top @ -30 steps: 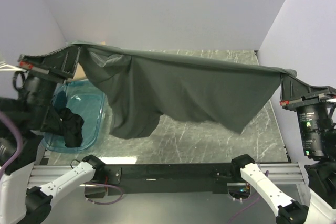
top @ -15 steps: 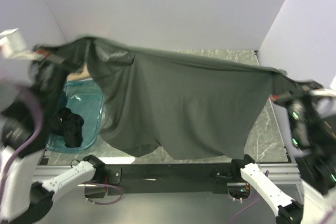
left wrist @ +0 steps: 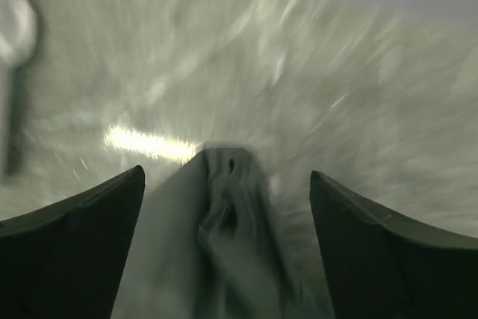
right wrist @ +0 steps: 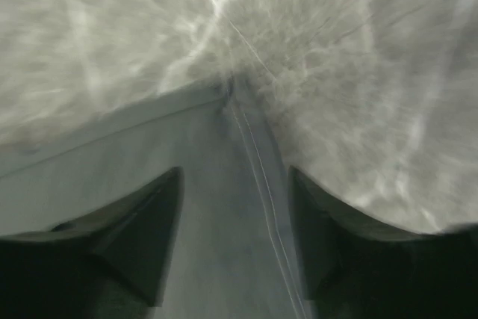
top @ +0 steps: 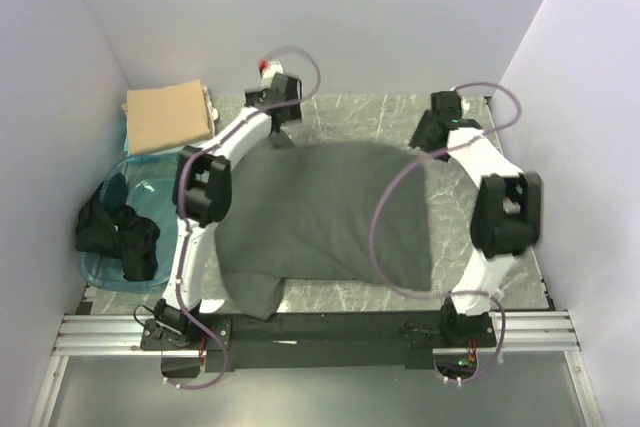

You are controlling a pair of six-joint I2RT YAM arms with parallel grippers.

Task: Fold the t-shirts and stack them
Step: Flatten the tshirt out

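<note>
We see the charcoal t-shirt (top: pixel 330 212) lying flat on the marble surface (top: pixel 500 277). Left gripper (left wrist: pixel 226 175) and right gripper (right wrist: pixel 235 173) at its far corners: both jaws spread apart, released, with fabric loose between them.

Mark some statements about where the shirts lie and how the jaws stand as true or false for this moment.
1. The grey shirt lies spread on the table. True.
2. The tan shirt lies in the tub. False: it sits folded at the table's far left corner, beside the tub.
3. Black shirts are bunched in the tub. True.
4. The left jaws are shut on the grey shirt. False: they stand open, with a bunch of cloth between them.
5. The right jaws are open, with the grey shirt's edge between them. True.
</note>
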